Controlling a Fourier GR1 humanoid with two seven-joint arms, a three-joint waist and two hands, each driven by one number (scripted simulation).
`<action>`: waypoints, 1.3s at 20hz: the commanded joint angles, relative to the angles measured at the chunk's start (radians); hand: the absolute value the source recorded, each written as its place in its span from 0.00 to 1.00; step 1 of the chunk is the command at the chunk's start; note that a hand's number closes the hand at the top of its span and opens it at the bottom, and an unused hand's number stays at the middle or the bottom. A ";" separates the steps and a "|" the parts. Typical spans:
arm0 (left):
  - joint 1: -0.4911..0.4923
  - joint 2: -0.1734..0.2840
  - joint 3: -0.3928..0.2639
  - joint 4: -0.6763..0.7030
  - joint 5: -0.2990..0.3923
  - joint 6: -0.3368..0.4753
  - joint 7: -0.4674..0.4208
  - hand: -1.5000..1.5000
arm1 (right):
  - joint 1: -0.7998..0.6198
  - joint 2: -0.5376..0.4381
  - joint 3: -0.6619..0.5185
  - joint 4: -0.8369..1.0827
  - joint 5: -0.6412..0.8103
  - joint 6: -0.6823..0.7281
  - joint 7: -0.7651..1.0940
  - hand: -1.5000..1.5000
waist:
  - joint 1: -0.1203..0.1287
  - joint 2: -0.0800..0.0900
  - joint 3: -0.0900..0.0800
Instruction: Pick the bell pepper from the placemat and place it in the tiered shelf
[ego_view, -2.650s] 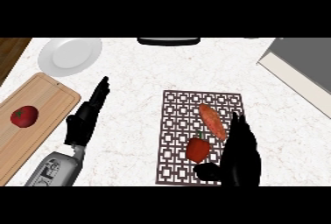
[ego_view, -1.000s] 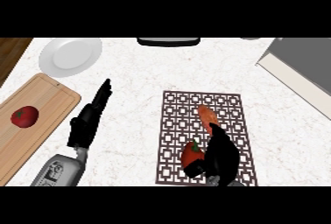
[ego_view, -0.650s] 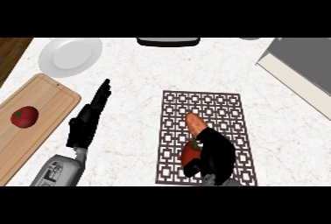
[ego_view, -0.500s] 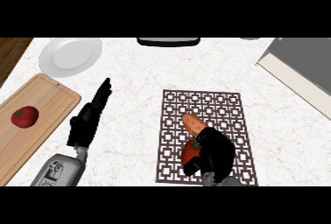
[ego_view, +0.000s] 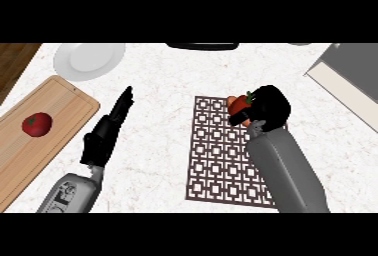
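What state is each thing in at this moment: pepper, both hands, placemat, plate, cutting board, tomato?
bell pepper: held in the right hand, above the placemat's far edge.
right hand: curled round the pepper.
left hand: open, fingers straight, holding nothing.
placemat: flat on the counter, bare.
plate: empty.
cutting board: flat, carrying the tomato.
tomato: resting on the board.

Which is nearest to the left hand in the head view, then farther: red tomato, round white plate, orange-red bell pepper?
1. Red tomato, on the wooden board to its left.
2. Round white plate, up-left.
3. Orange-red bell pepper, held in the right hand.
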 joint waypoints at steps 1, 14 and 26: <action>-0.034 -0.006 -0.001 0.007 -0.011 -0.001 0.011 0.50 | -0.198 0.011 -0.124 0.182 0.049 -0.129 0.130 1.00 | 0.011 0.004 0.001; -0.020 -0.003 0.033 0.039 0.008 -0.021 0.002 0.50 | -0.560 -0.010 -0.288 0.281 0.398 -0.289 0.186 1.00 | -0.024 -0.013 -0.002; 0.014 -0.015 0.033 0.019 -0.014 -0.005 0.002 0.50 | -0.724 -0.116 -0.385 0.354 0.710 -0.117 0.254 1.00 | -0.044 -0.020 -0.001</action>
